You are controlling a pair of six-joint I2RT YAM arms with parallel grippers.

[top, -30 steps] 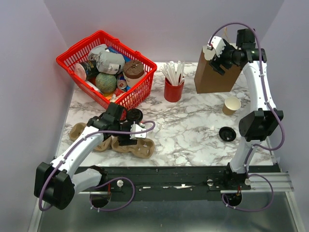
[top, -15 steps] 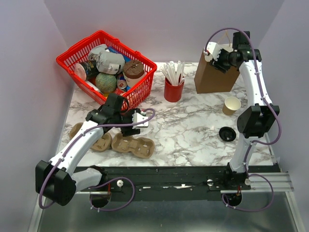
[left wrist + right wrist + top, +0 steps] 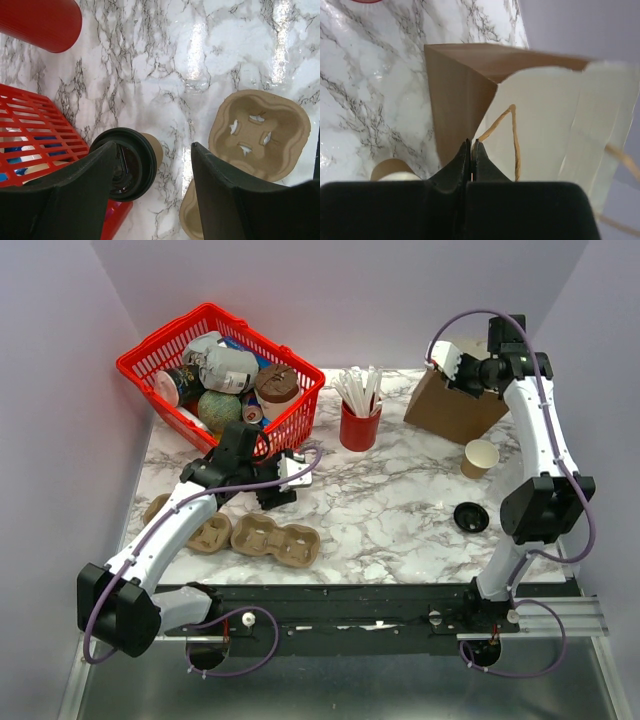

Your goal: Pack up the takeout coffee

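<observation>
The takeout coffee (image 3: pixel 131 161), a small brown cup with a black lid, stands on the marble beside the red basket (image 3: pixel 30 125). My left gripper (image 3: pixel 152 146) hangs over it, open. Its left finger overlaps the lid, and a gap of bare marble separates the cup from the right finger. From the top view the left gripper (image 3: pixel 280 480) hides the cup. My right gripper (image 3: pixel 471 141) is shut on the rim of the brown paper bag (image 3: pixel 455 95). At the back right the bag (image 3: pixel 455 410) leans over, its mouth held at the right gripper (image 3: pixel 465 368).
The basket's rim (image 3: pixel 160 360) at the back left encloses several groceries. A red cup of straws (image 3: pixel 359 428) stands mid-back. A lidless tan cup (image 3: pixel 480 458) and a loose black lid (image 3: pixel 471 517) sit on the right. Pulp cup carriers (image 3: pixel 275 540) lie at the front left.
The right gripper closed on the bag's rim and the bag tipped from upright to leaning. The left gripper moved from over the carriers back toward the basket, over the coffee.
</observation>
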